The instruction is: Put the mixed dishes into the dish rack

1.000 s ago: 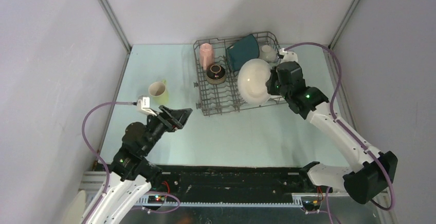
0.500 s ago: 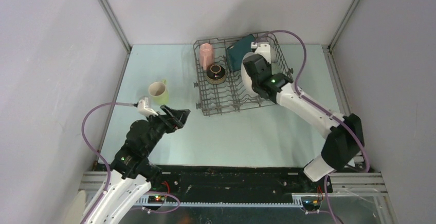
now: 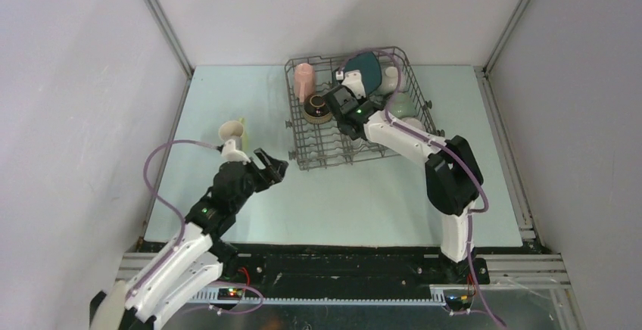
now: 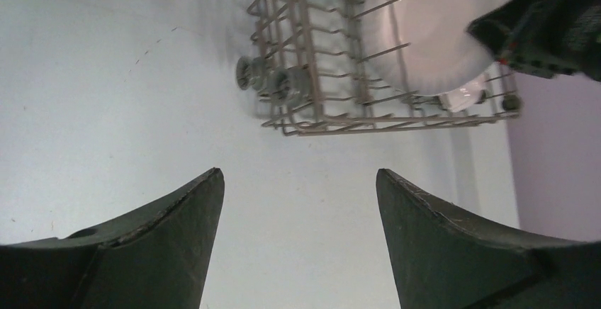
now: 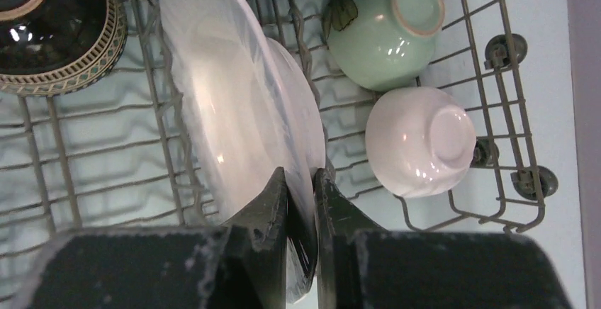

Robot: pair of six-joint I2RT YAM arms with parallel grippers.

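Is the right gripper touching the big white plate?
Touching. The right wrist view shows the right gripper closed on the rim of the round white plate, one finger on each face, with no gap.

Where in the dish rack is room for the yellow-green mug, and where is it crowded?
Free: dish rack's near-left rows, in front of brown bowl, left of white plate. Crowded far side and right end: pink mug, teal plate, green bowl, pink bowl.
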